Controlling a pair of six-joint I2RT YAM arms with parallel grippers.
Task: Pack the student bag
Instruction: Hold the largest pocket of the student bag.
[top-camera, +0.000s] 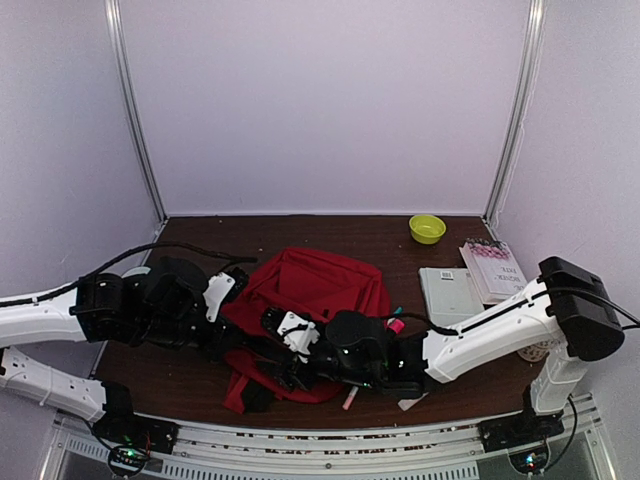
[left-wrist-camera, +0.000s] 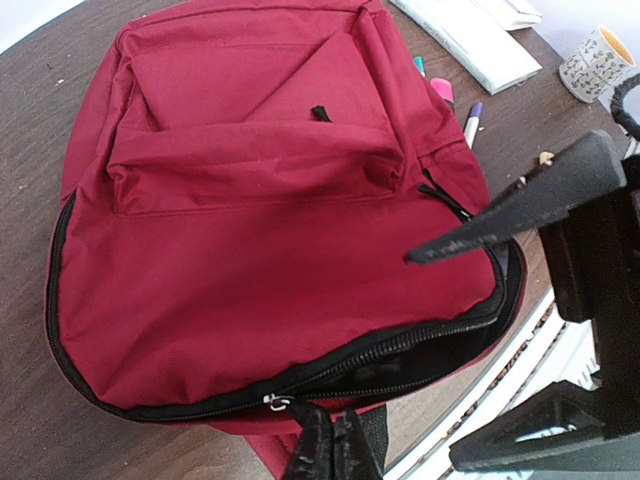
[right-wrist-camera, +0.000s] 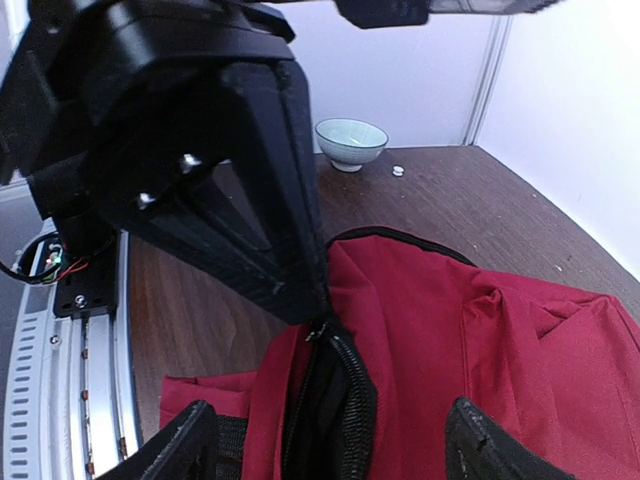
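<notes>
If the left gripper (left-wrist-camera: 335, 450), clamped on the zipper pull (right-wrist-camera: 318, 329), slips while the right gripper (right-wrist-camera: 332, 452) hangs spread apart, the near mouth of the student bag (left-wrist-camera: 270, 260) could sag shut.

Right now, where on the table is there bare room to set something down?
Bare table runs along the back wall, behind the red backpack, from the left corner to the green bowl. The right side is crowded with books and markers; the front is taken by both arms.

Dark wood table (top-camera: 330, 232); pale lilac walls (top-camera: 320, 100), metal corner posts (top-camera: 135, 110).
</notes>
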